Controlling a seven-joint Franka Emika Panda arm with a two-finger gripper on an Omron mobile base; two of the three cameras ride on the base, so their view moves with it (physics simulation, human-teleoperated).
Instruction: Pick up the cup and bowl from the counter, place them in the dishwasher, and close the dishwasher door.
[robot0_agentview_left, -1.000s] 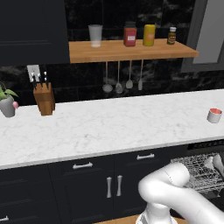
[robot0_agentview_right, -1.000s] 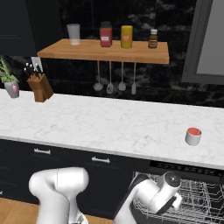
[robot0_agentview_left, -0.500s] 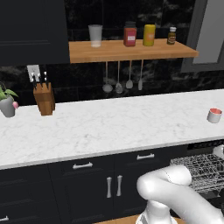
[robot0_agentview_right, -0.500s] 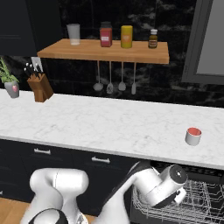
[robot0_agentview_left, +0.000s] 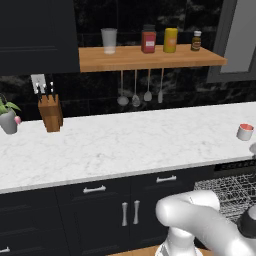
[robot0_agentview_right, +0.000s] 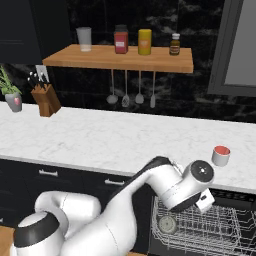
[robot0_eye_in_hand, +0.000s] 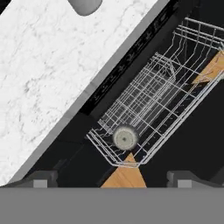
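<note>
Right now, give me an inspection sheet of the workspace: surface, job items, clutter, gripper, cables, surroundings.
Surface: counter, white marble.
Job's things: cup upright on the counter at its right end; dishwasher rack pulled out, a round grey bowl lying in its corner.
Clutter: knife block, potted plant.
Grippers: gripper open, empty, above the rack.
Cables: nothing seen.
Surroundings: wooden shelf with tumbler, jars, bottle; utensils hanging beneath.

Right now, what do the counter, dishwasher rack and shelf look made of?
Counter: white stone, seemingly polished marble, going by its grey veining. Dishwasher rack: thin grey metal wire, open grid. Shelf: wood, matte orange-brown slab; no grain is clear.
</note>
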